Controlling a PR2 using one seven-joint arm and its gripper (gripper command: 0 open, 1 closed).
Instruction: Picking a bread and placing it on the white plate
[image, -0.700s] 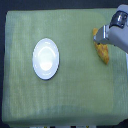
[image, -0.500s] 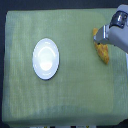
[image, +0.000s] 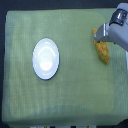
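Observation:
The bread (image: 103, 51), a golden-orange tapered loaf, lies on the green tablecloth near the exterior view's right edge. My gripper (image: 100, 37) comes in from the upper right and covers the loaf's upper end. Its fingers are hidden under the grey wrist housing, so I cannot tell whether they are open or shut. The white plate (image: 46, 58), oval and glossy, sits bare at left of centre, well apart from the bread and the gripper.
A green cloth (image: 75, 95) covers the whole table. The cloth goes on to the right of the bread, up to about the picture's edge. The arm (image: 120, 30) enters from the upper right corner.

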